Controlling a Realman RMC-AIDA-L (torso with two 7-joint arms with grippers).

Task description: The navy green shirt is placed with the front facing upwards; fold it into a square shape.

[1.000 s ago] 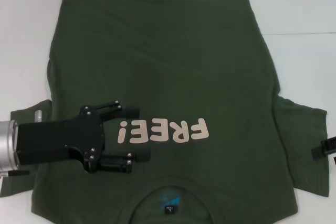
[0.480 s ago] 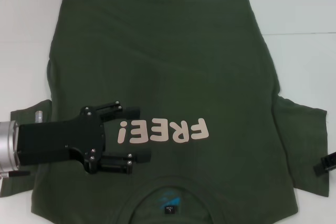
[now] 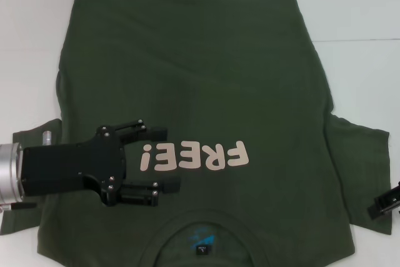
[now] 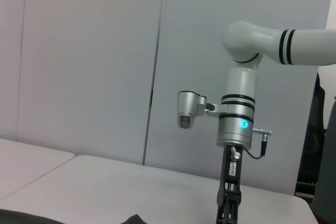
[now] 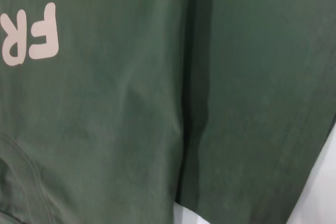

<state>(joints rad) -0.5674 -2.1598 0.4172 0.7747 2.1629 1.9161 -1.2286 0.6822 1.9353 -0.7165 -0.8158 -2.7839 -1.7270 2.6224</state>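
The navy green shirt [image 3: 200, 73] lies spread flat, front up, with its collar toward me and its hem at the far side. Pale pink "FREE!" lettering [image 3: 194, 156] crosses the chest, and the blue neck label [image 3: 201, 242] shows inside the collar. My left gripper [image 3: 164, 158] is open and empty, hovering over the chest just left of the lettering. My right gripper [image 3: 384, 203] shows only partly at the picture's right edge, beside the right sleeve [image 3: 362, 173]. The right wrist view shows the shirt body [image 5: 115, 103] and that sleeve [image 5: 262, 103].
The white table [image 3: 356, 4] shows around the shirt on the far side and both sides. The left sleeve [image 3: 25, 217] lies partly under my left arm. The left wrist view shows the right arm [image 4: 236, 114] pointing down over the table.
My right gripper has slid toward me along the right sleeve's outer edge. My left gripper has stayed almost still, open over the chest.
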